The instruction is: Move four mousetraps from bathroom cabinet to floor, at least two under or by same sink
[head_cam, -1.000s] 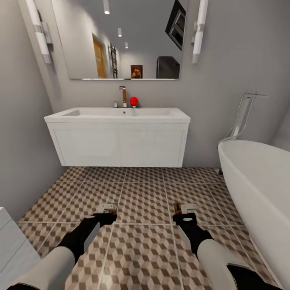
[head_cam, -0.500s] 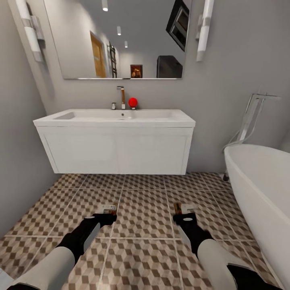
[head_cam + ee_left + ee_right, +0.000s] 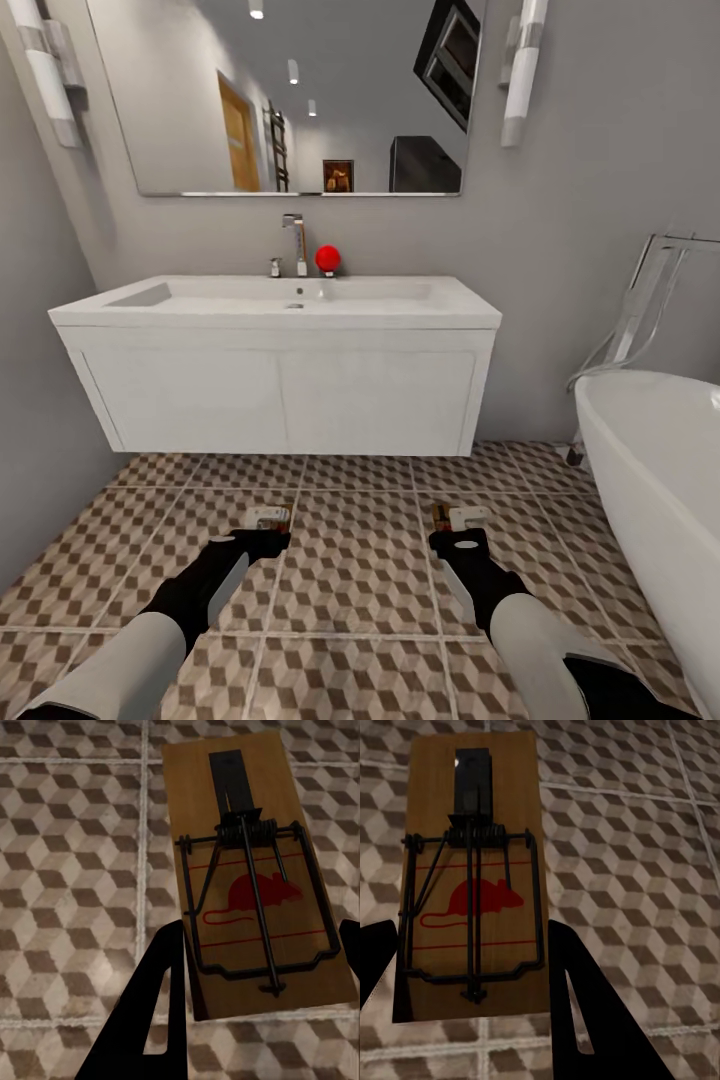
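Both grippers — left gripper, right gripper — clamp mousetraps, half-hidden from the head view.

Evenly, softly lit and fairly bright throughout, with no harsh glare. Ceiling spots reflected in the mirror; pale tube lamps on the far wall. Soft shadow under the vanity. Wide-angle bending of walls toward edges. Slight render softness; wrist views dimmer, soft.

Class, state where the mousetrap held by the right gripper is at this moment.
In the head view, the mousetrap sits between the right gripper fingers, above the tiled floor, before the sink vanity.
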Motion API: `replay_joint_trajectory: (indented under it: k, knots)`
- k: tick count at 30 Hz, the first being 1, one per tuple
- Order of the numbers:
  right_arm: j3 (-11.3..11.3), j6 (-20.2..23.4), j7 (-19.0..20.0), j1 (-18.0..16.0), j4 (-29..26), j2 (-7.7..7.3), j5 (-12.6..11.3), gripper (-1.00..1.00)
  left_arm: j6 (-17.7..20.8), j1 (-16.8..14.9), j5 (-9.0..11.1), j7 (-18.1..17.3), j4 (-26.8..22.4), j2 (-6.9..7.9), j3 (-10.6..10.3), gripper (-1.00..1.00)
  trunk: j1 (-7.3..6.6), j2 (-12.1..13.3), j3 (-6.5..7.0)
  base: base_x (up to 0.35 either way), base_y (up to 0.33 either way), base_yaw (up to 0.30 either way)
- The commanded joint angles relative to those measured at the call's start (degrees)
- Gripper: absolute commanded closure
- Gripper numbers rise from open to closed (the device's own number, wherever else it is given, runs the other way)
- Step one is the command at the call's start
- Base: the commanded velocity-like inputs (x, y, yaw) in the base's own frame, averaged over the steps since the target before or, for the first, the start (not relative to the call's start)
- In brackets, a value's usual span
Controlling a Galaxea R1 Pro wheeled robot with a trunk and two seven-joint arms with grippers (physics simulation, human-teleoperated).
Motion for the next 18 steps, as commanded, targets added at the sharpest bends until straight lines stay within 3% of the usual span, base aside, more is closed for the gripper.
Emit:
replay_joint_trajectory:
  k: [1, 18]
  knots:
    - [-0.22, 0.38, -0.21, -0.02, -0.1, 0.05, 0.47, 1.0, 0.26, -0.03, 0.45, 0.25, -0.19, 0.09, -0.41, 1.0, 0.0, -0.02, -0.06, 0.132, 0.0, 0.0]
    - [-0.22, 0.37, -0.13, -0.02, -0.1, 0.03, 0.47, 1.0, 0.26, -0.04, 0.54, 0.25, -0.48, 0.09, -0.41, 1.0, 0.0, -0.02, -0.06, 0.022, 0.0, 0.0]
